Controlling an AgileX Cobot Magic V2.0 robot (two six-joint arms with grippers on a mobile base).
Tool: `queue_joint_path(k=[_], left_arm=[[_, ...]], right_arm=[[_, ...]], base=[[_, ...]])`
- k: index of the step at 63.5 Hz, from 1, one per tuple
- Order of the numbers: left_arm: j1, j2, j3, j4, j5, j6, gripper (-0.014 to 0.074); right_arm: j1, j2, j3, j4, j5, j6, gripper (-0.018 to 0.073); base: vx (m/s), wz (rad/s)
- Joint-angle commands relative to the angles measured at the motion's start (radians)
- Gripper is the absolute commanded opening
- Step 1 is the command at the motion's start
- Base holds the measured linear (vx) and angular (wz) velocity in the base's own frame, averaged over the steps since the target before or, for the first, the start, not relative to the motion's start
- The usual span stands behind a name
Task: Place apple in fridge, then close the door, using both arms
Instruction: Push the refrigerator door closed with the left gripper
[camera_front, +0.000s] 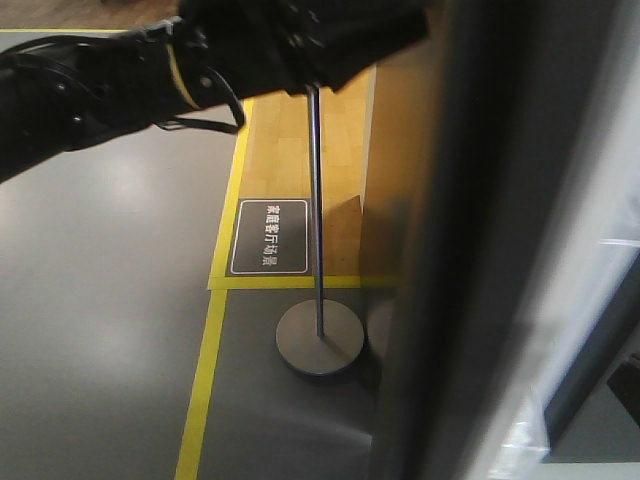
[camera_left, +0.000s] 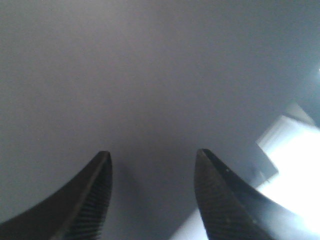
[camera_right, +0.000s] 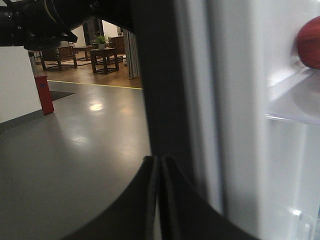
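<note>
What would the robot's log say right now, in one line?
apple: on white fridge shelf | door: not yet shut | left gripper: open, empty | right gripper: shut, empty

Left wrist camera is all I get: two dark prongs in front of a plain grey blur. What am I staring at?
Observer: The prongs belong to the left gripper, which is open. In the front view the left arm reaches toward the dark outside of the fridge door, so the grey is probably that door.
Operator: Where is the apple?
Observer: The right wrist view shows the apple resting on a white shelf inside the fridge.
Operator: And the other hand?
Observer: The right gripper is shut, with nothing between its fingers.
</note>
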Motion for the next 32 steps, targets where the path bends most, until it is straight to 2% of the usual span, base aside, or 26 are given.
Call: queue_joint_path(k=[1,10,20,27,32], left_arm=[[-0.007,-0.048,-0.029,-0.045,-0.011,0.0,0.0373],[0.032,-0.052,-0.029,0.016,-0.014,0.0,0.0373],[0.107,-0.052,-0.029,0.087,-0.014,-0.002,0.0373],[0.169,-0.052,-0.029,0.112,-0.016,-0.002,0.0373],[0.203,-0.052,-0.029,0.112,-0.012,-0.002,0.0373]], right_arm=[[-0.001,0.013,-0.023,0.032,-0.041,-0.018,0.0019],[-0.001,0.013,-0.023,0.015,-0.126,-0.024,0.0025],[-0.001,0.038,-0.027,-0.032,-0.348,-0.024,0.006],[-0.001,0.118,-0.041,-0.053,-0.457,-0.025,0.0138],[-0.001,0.208,-0.081,-0.073,-0.468,-0.043,0.0223]], base=[[0.0,0.0],[0.0,0.0],[0.0,0.0],[0.0,0.0],[0.0,0.0]])
